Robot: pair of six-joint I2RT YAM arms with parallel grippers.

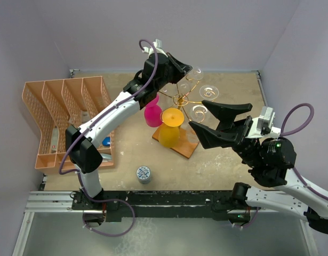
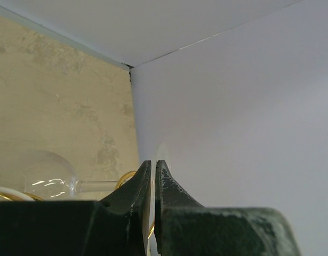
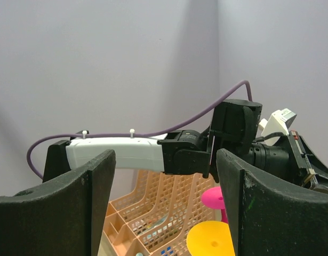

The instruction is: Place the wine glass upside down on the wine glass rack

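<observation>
Nearest the arm bases, the right gripper (image 1: 197,113) hangs with its jaws spread wide and nothing between them, its fingertips close to the near side of the wine glass rack (image 1: 180,98). If that arm drifts forward it could knock the clear glasses (image 1: 209,92) hanging on the scroll arms, or nudge the wooden base (image 1: 184,148) and shift the rack under the other arm. A yellow glass (image 1: 170,130) and a pink glass (image 1: 152,114) crowd the rack's left side, just beside the left forearm, so a sideways correction there risks a bump. On the far side, above the rack, the left gripper (image 1: 188,68) has its jaws drawn to a narrow slit, pinching what looks like the thin foot of the wine glass (image 2: 46,178) edge-on; the bowl and stem reach out to one side over a gold wire. I judge that to be the main hazard: a thin, slick disc gives the pads little hold, and the bowl's weight out on the stem could twist the glass or let it slip. Whether the stem sits inside a scroll I cannot tell; released off the wire, the glass would drop onto the table or the glasses beneath. The back wall is near too, leaving little room to swing.
</observation>
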